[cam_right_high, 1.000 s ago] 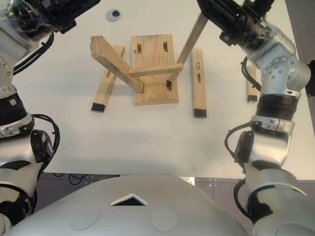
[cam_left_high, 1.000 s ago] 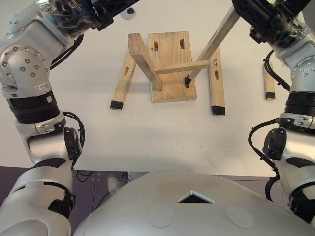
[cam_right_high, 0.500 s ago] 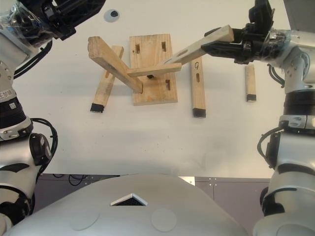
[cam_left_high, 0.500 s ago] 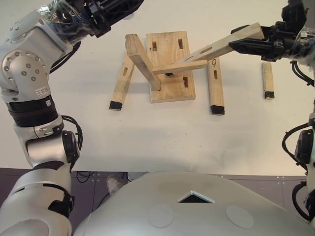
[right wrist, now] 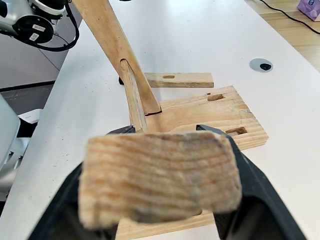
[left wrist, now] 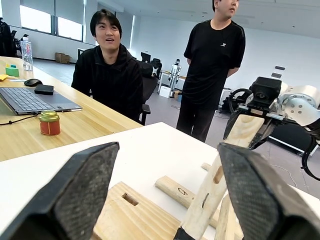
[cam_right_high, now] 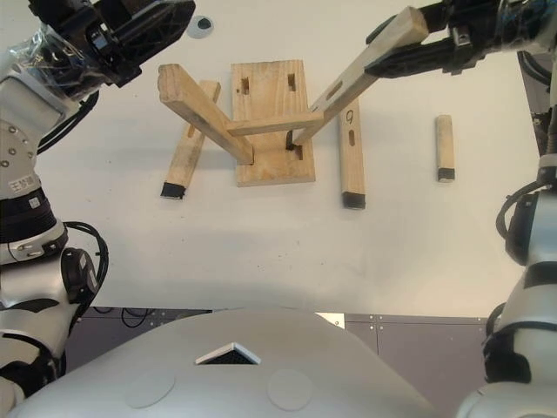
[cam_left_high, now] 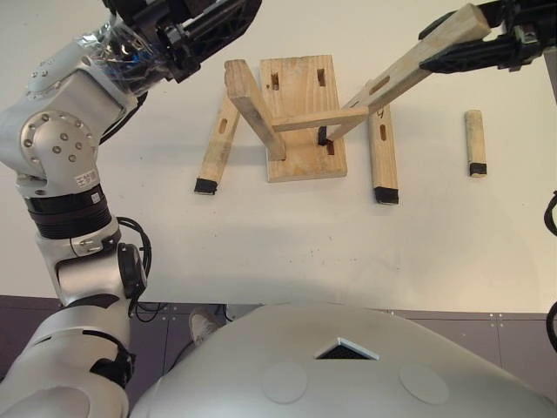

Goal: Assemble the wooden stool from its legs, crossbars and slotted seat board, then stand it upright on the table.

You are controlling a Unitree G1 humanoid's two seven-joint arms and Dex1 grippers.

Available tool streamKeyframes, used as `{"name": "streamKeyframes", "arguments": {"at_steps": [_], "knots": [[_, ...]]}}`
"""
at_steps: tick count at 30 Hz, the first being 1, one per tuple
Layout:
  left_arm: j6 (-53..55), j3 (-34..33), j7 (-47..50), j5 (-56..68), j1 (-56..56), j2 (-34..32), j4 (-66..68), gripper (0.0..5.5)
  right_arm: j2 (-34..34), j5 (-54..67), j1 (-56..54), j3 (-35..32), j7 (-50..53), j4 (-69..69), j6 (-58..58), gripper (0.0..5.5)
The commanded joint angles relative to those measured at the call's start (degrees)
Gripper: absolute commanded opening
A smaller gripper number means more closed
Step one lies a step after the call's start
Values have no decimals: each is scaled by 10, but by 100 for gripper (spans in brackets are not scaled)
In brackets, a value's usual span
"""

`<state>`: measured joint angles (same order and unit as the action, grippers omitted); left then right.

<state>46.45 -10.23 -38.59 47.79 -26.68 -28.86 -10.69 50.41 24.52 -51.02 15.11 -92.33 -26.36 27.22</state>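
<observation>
Head camera first: in the upper right of the frame the right gripper [cam_left_high: 454, 43] is clamping tight on the top end of the held leg [cam_left_high: 409, 71]. That leg is slanting down toward centre, its dark-tipped foot sitting on the seat board [cam_left_high: 300, 161], which is lying flat on the table [cam_left_high: 287, 235] at upper centre. A crossbar [cam_left_high: 318, 119] is bridging from it to the standing leg [cam_left_high: 252, 103], which is leaning just left of centre. One loose leg [cam_left_high: 218, 144] is lying flat left of the board, a second loose leg [cam_left_high: 381, 161] is lying right of it, and a short crossbar [cam_left_high: 474, 142] is waiting well apart at the right. The left gripper [cam_left_high: 222, 24] is hovering in the upper left, near the standing leg's top but not touching it. Over to the left wrist view: its pads [left wrist: 75, 200] are spreading wide with nothing between them, the board and held leg lying beyond. Right wrist view now: the fingers [right wrist: 250, 200] are pinching the leg's end grain from both sides, and the crossbar joint is showing beyond, over the board. My read: we're mid-assembly, working the first leg pair onto the board, though I cannot tell whether the foot is in a slot. The next move is calling for the right arm to tip the leg steeper and press it home, with the left gripper closing on the standing leg to steady it.
</observation>
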Motion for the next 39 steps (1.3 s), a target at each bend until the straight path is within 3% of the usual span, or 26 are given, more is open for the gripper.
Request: {"name": "streamKeyframes", "arguments": {"at_steps": [1,14,27,36,39], "knots": [[-3,-4,9,-5,7,0,-9,361,36,12,-8,42,-2,12,-26,203],[-11,5,31,-11,23,13,-29,361,51,24,-77,148,-2,17,-79,203],[49,11,76,-12,-33,-14,-46,361,68,-20,-35,125,-1,154,-65,203],[116,36,181,-49,-77,3,-78,361,78,-65,-15,111,0,233,-47,203],[146,27,246,-53,-105,39,-91,361,69,-87,-12,112,3,246,-32,203]]}}
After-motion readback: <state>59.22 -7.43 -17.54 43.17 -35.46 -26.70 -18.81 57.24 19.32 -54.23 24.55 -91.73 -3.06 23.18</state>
